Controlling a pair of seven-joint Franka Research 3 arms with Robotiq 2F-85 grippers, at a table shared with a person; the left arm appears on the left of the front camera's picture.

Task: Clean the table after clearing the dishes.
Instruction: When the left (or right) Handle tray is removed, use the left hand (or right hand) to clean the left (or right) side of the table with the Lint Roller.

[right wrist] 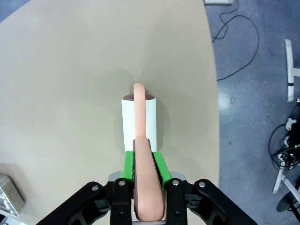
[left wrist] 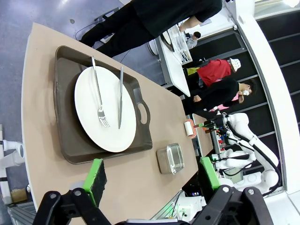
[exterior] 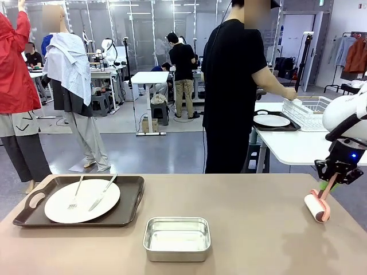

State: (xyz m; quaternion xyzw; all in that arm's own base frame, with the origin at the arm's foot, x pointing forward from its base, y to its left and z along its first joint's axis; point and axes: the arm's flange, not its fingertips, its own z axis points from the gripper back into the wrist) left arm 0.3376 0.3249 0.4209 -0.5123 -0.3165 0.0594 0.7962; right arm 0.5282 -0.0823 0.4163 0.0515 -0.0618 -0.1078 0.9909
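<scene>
Beige table [exterior: 258, 229]: right gripper [exterior: 331, 182] grasps a lint roller [exterior: 315, 207] at 3 o'clock; left gripper [left wrist: 152, 174] gapes empty near the tray [left wrist: 61, 117].

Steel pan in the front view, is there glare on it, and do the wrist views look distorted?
Front view: the steel pan carries a pale, soft reflection with no harsh glare, and the table is evenly lit. Left wrist view: the wide-angle lens bows the table edge. Right wrist view: the table edge curves too, and the lint roller throws only a faint shadow.
</scene>
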